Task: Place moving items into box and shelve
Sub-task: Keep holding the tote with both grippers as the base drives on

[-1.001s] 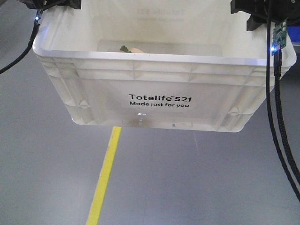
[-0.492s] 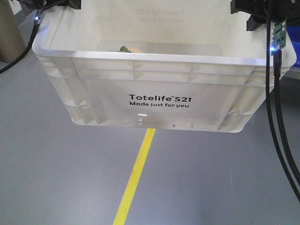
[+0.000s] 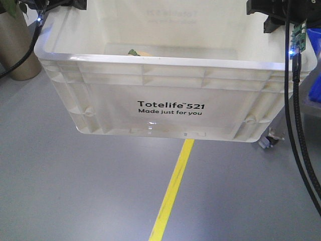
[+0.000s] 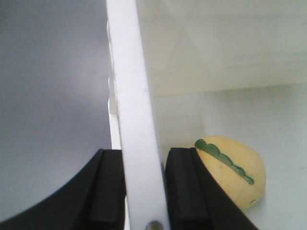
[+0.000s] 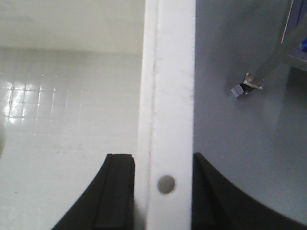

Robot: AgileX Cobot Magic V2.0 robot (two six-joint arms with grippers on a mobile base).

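The box (image 3: 170, 110), a large white crate printed "Totelife 521", hangs above the grey floor, held by its two side rims. My left gripper (image 4: 144, 158) is shut on the left rim (image 4: 132, 96), one pad outside and one inside. My right gripper (image 5: 163, 160) is shut on the right rim (image 5: 168, 72) in the same way. One moving item (image 4: 235, 175), pale beige with a green stem, lies on the box floor just beside the left inner pad. Its top also peeks over the near wall as a beige lump (image 3: 136, 52).
A yellow floor line (image 3: 173, 193) runs under the box. A brown cylinder (image 3: 17, 50) stands at the far left. At the right edge there is a blue bin (image 3: 316, 85) and a caster wheel (image 3: 266, 142). Black cables (image 3: 296, 125) hang down the right side.
The box keeps its place in view while the floor slides right beneath it: the yellow line has shifted rightwards, and the brown cylinder, blue bin and caster have come into sight.
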